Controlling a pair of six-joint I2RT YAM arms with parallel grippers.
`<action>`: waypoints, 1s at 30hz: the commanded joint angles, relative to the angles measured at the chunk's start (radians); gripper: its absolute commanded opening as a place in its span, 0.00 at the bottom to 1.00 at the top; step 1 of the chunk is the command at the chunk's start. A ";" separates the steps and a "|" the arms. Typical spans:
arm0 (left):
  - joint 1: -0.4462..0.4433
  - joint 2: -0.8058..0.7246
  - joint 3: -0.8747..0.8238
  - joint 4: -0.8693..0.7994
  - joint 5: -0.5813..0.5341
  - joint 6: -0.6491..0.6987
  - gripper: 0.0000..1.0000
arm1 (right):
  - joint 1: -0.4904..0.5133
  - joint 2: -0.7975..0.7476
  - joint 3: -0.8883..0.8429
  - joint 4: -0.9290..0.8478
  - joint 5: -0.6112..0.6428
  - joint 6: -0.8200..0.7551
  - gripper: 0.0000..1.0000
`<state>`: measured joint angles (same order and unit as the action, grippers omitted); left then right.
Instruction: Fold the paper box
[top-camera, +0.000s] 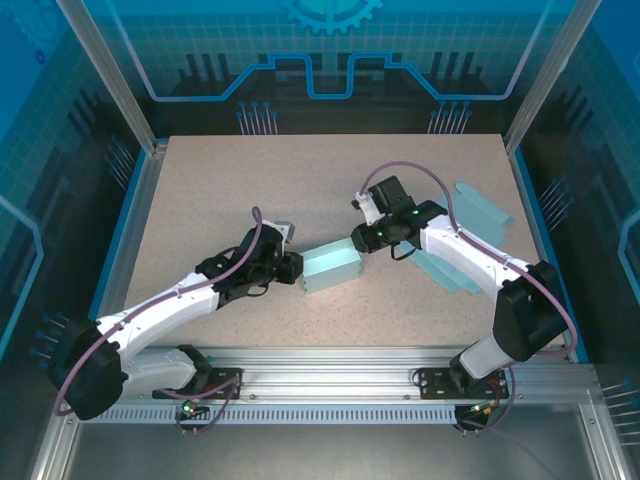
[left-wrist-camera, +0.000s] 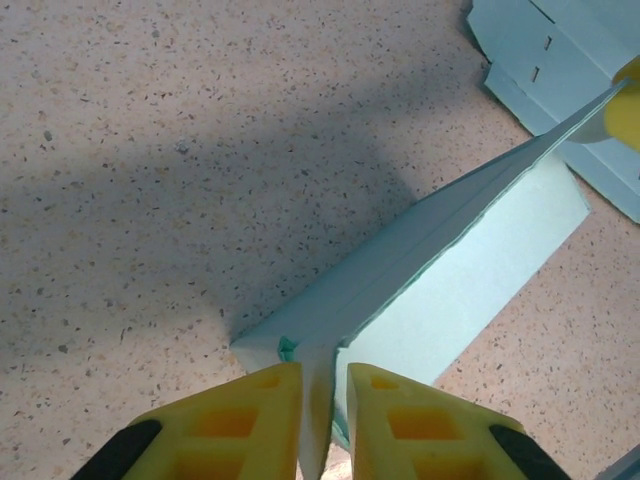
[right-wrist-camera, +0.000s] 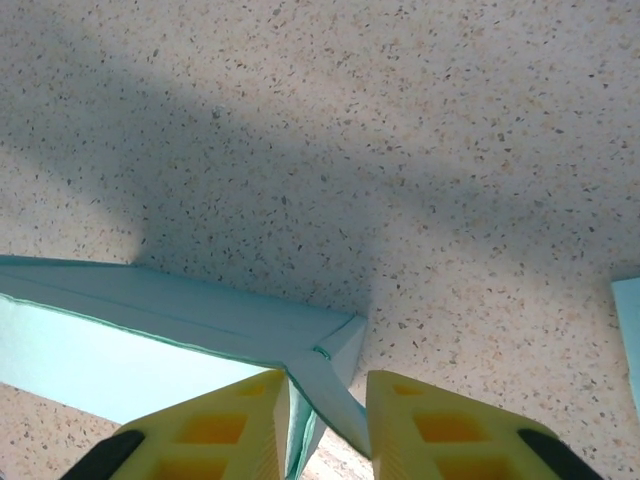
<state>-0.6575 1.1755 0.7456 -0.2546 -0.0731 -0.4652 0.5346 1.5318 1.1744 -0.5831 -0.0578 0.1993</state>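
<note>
The pale teal paper box (top-camera: 330, 268) is held folded-up over the middle of the table, stretched between the two arms. My left gripper (top-camera: 293, 268) is at its near-left end. In the left wrist view its yellow fingers (left-wrist-camera: 260, 410) are shut on the upright end flap of the box (left-wrist-camera: 440, 270), which fills the narrow gap of the gripper (left-wrist-camera: 323, 372). My right gripper (top-camera: 362, 240) is at the far-right end. There the box (right-wrist-camera: 180, 310) sends a slanted end flap between the yellow fingers (right-wrist-camera: 420, 420), and the gripper (right-wrist-camera: 328, 378) is still closing on it.
Flat teal paper blanks (top-camera: 480, 205) lie at the right of the table, more of them under the right forearm (top-camera: 445, 270); they also show as sheets (left-wrist-camera: 560, 60). An aluminium frame rail (top-camera: 330, 360) runs along the near edge, and blue panels wall the sides.
</note>
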 joint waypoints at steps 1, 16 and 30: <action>-0.010 0.011 0.041 0.010 0.014 0.014 0.21 | 0.015 -0.025 -0.022 0.022 -0.037 0.026 0.24; -0.018 0.013 0.089 -0.114 -0.053 -0.040 0.30 | 0.050 -0.032 -0.029 0.021 0.019 0.098 0.14; -0.029 -0.021 0.092 -0.197 -0.114 -0.028 0.29 | 0.063 -0.029 -0.019 0.012 0.044 0.103 0.14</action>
<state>-0.6804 1.1816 0.8120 -0.4225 -0.1585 -0.4927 0.5827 1.5291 1.1553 -0.5667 -0.0257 0.2886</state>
